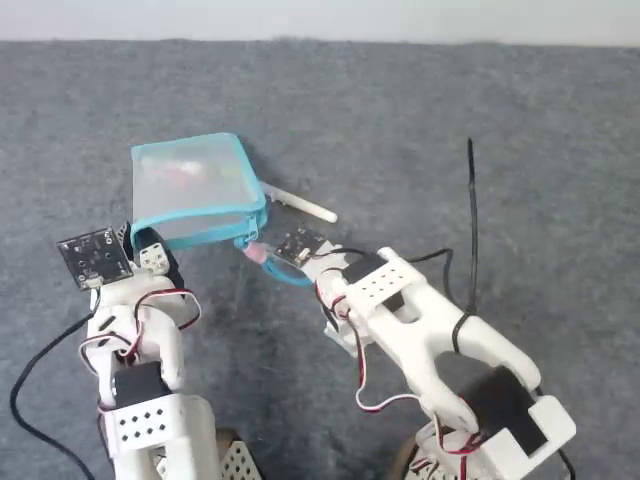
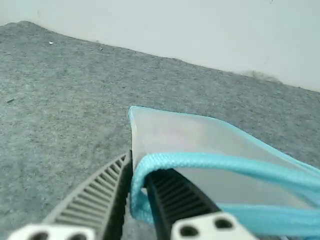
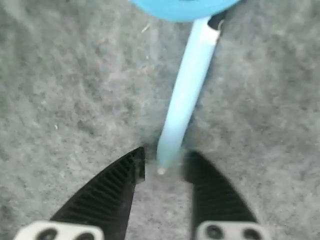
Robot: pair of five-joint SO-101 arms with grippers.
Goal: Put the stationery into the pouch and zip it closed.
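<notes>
Right wrist view: right claw (image 3: 165,156), jaws apart, straddles the pen's (image 3: 187,85) free end. The pen's long axis runs toward 12 o'clock outside the pouch (image 3: 182,7), which left claw (image 2: 137,172) clamps.

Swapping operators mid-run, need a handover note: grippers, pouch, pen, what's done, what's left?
Left gripper: shut on the blue trim at a corner of the pouch.
Right gripper: open, jaws either side of the free end of the pen, not clamped.
Pen: one end at the blue loop; all of it lies outside the pouch.
Done: pouch held; some coloured items show through its side.
Left: pick up the pen and put it in, then zip the pouch shut.
</notes>
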